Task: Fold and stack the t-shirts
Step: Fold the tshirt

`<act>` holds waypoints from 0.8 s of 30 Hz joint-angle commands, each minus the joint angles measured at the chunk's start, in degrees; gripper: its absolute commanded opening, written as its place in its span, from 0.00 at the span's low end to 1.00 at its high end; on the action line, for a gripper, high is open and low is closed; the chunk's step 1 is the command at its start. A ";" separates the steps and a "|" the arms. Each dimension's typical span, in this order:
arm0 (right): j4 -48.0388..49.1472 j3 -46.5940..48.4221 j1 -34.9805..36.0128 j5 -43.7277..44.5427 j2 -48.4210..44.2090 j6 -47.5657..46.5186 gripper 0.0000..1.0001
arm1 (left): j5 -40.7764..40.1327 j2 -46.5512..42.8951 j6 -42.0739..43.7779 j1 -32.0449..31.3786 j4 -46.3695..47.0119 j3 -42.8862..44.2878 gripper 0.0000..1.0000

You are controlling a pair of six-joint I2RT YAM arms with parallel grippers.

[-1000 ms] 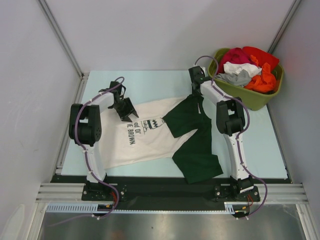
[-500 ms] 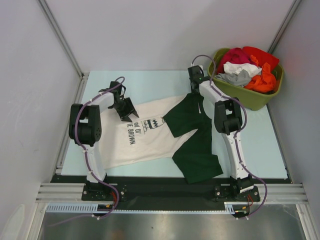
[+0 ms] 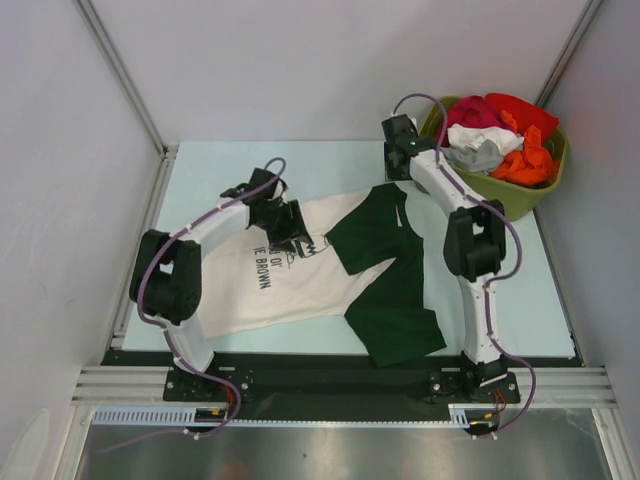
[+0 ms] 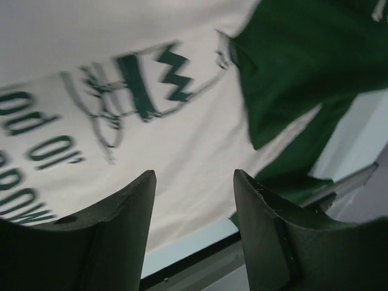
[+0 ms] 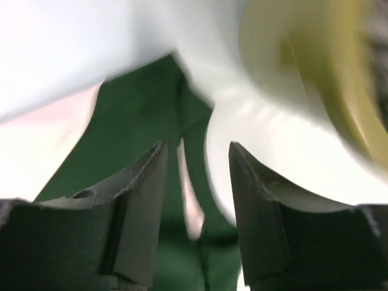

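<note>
A cream-white t-shirt (image 3: 262, 285) with dark printed lettering lies spread flat on the table. Its dark green sleeves and shoulders are on the right side. My left gripper (image 3: 292, 228) hovers over the printed chest, open, with nothing between its fingers. In the left wrist view, the left gripper (image 4: 194, 179) has the cream cloth (image 4: 182, 115) and the green cloth (image 4: 303, 60) below it. My right gripper (image 3: 401, 168) hangs open just above the green cloth's far edge. In the right wrist view, the right gripper (image 5: 197, 151) holds nothing, and the green cloth (image 5: 133, 115) lies beneath.
An olive-green tub (image 3: 522, 198) full of red, orange and grey garments stands at the back right, close to my right wrist. It shows as a yellow-green blur (image 5: 327, 66) in the right wrist view. White walls and metal rails (image 3: 140, 110) bound the table.
My right gripper has opened, let go of the green cloth's far edge and lifted toward the tub. My left gripper has swung right over the cream shirt's print and opened slightly wider.
</note>
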 commanded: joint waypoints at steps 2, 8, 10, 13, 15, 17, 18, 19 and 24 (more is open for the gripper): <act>-3.05 -11.11 -0.24 -12.09 -18.20 6.35 0.51 | 8.07 -3.46 -6.15 -6.21 12.45 -5.58 0.60; 9.34 -42.31 -0.51 -30.13 -37.26 5.14 0.53 | 10.38 -1.36 -13.55 -10.60 24.52 -10.08 0.61; 11.45 -49.00 -2.52 -35.31 -39.84 4.95 0.56 | 10.03 -0.48 -14.86 -12.27 25.59 -9.90 0.62; 16.54 -56.89 -7.78 -44.71 -42.66 6.70 0.57 | 9.33 1.80 -16.62 -13.94 27.43 -9.29 0.64; 21.88 -60.34 -10.34 -51.02 -43.27 7.59 0.57 | 9.06 4.09 -17.33 -14.39 28.40 -8.94 0.64; 24.10 -63.25 -12.89 -53.43 -42.75 8.91 0.57 | 8.89 5.58 -18.56 -14.83 28.76 -8.32 0.63; 25.33 -63.52 -13.33 -54.83 -41.88 9.35 0.56 | 8.63 6.72 -18.82 -15.00 28.41 -8.23 0.61; 25.69 -63.79 -13.95 -55.19 -41.61 9.87 0.56 | 8.19 7.17 -19.35 -15.09 28.06 -7.62 0.59; 25.78 -64.40 -14.04 -54.58 -40.20 10.14 0.54 | 6.25 8.84 -18.74 -15.18 23.48 -5.95 0.55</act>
